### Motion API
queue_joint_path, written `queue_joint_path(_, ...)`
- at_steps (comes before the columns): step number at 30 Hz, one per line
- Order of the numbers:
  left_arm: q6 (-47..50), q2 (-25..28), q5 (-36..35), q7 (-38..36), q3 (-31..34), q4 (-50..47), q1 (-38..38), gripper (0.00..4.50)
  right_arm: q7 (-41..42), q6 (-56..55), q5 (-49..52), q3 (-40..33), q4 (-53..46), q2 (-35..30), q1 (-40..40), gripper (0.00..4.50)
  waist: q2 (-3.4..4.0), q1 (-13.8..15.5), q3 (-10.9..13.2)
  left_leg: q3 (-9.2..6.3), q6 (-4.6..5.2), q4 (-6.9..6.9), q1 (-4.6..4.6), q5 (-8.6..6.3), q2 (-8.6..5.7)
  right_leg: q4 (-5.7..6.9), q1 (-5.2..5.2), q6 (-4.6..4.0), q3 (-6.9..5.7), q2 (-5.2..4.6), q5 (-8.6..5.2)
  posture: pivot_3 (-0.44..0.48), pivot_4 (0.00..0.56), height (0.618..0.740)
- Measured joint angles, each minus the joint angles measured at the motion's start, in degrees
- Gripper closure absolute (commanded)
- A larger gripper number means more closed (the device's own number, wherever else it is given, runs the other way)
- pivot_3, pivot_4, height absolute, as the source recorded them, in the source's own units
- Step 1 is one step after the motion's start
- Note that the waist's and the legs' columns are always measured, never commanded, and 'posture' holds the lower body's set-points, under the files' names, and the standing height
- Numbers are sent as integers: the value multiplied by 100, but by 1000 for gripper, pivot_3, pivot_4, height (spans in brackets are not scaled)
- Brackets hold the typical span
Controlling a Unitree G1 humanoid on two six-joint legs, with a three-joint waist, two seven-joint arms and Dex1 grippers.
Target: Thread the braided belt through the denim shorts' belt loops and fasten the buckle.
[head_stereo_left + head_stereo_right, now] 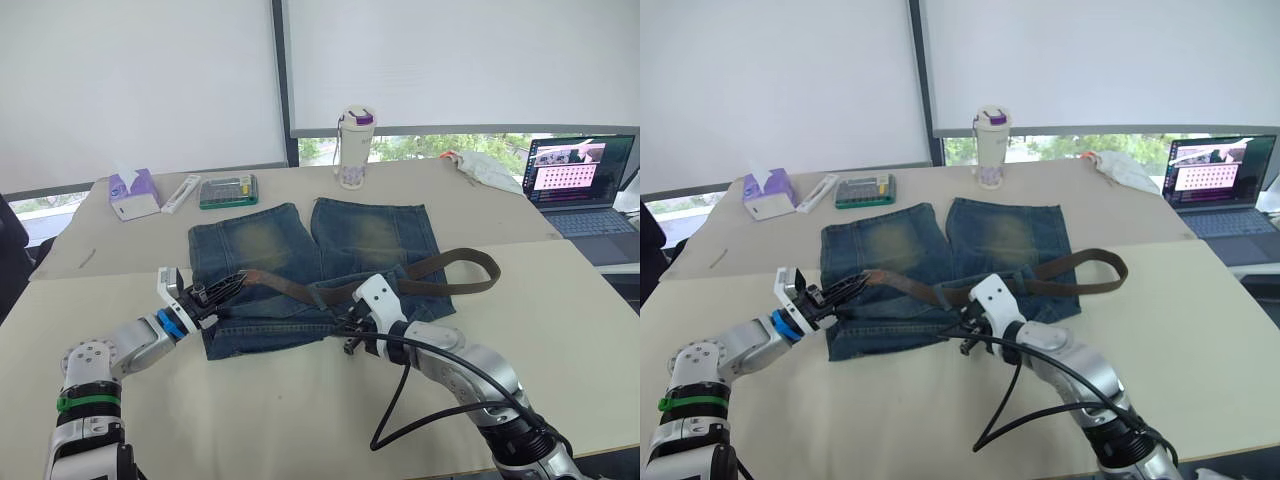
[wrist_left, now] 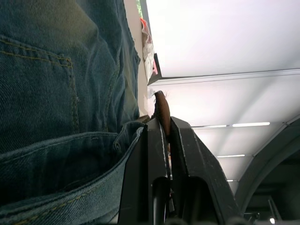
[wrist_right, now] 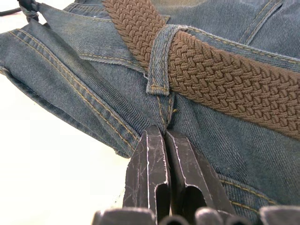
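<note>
The denim shorts [image 1: 370, 235] lie flat on the table with the waistband toward me. The braided belt [image 3: 220, 79] runs along the waistband and passes under a belt loop [image 3: 159, 61]. Its free length curls in an arc past the shorts' right side [image 1: 472, 254]. My left gripper [image 1: 232, 284] is at the waistband's left end, shut on the brown belt end [image 2: 162, 110]. My right gripper [image 3: 165, 132] is shut on a pinch of denim just below that belt loop, near the waistband's middle [image 1: 347, 325]. I cannot make out the buckle.
At the table's far side stand a purple tissue box [image 1: 133, 195], a white flat pack [image 1: 180, 193], a green case [image 1: 228, 190] and a white tumbler [image 1: 353, 148]. A laptop [image 1: 580, 180] and white cloth [image 1: 485, 165] sit far right. A black cable [image 1: 395, 400] hangs from my right arm.
</note>
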Motion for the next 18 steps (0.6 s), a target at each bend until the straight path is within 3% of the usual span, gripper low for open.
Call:
queue_joint_path(8,-63,63,1007,-506,-254,-1999,241,4500,-3,-82,8,-109,-3,-24,75,4455,0,24,1,0,19,-1,-2,-11,7,-3,3,0,3,-9,0,0,150,740)
queue_joint_path(18,-523,-997,1812,216,-834,-3593,291,4500,-58,-23,-70,-558,11,-361,245,4455,-2,140,1,3,17,4,-4,-10,1,-9,13,2,5,-13,3,0,150,740)
